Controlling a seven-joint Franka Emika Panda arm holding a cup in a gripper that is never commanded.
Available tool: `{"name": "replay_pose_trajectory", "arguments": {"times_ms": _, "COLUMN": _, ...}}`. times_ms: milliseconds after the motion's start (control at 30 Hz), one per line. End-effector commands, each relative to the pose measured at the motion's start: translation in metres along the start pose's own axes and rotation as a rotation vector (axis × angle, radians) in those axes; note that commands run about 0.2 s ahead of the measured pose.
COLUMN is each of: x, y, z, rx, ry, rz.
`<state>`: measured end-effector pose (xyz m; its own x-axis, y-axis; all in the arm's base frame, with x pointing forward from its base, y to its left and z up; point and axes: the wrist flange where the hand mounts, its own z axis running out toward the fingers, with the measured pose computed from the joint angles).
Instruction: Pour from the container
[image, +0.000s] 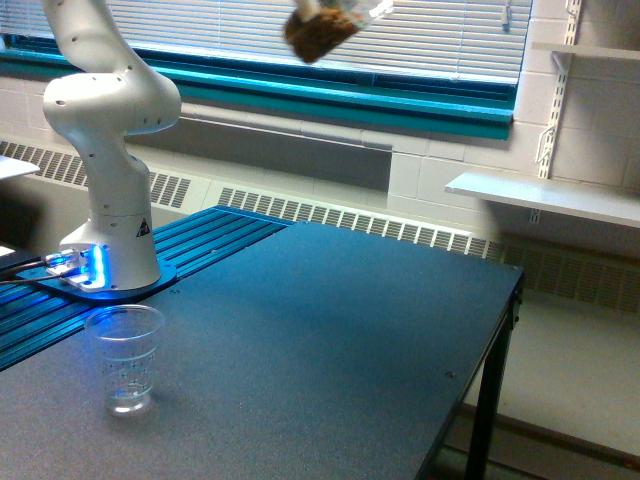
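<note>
You see the container (320, 32) of brown pieces tilted high at the top edge; the fingers holding it are out of frame, their grip untellable. The plastic cup (126, 358) stands far below.
</note>
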<state>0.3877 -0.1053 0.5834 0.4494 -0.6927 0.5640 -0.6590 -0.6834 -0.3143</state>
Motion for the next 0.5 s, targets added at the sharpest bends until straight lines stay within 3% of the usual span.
{"name": "replay_pose_trajectory", "arguments": {"times_ms": 33, "x": 0.01, "y": 0.051, "z": 0.0, "rx": -0.055, "ry": 0.0, "rz": 0.061}}
{"name": "replay_pose_trajectory", "arguments": {"times_ms": 133, "x": 0.015, "y": 0.07, "z": 0.001, "rx": -0.075, "ry": -0.001, "rz": 0.093}}
{"name": "replay_pose_trajectory", "arguments": {"times_ms": 333, "x": 0.01, "y": 0.112, "z": 0.019, "rx": -0.152, "ry": -0.036, "rz": 0.125}}
{"name": "replay_pose_trajectory", "arguments": {"times_ms": 500, "x": 0.002, "y": 0.137, "z": 0.033, "rx": -0.19, "ry": -0.066, "rz": 0.153}}
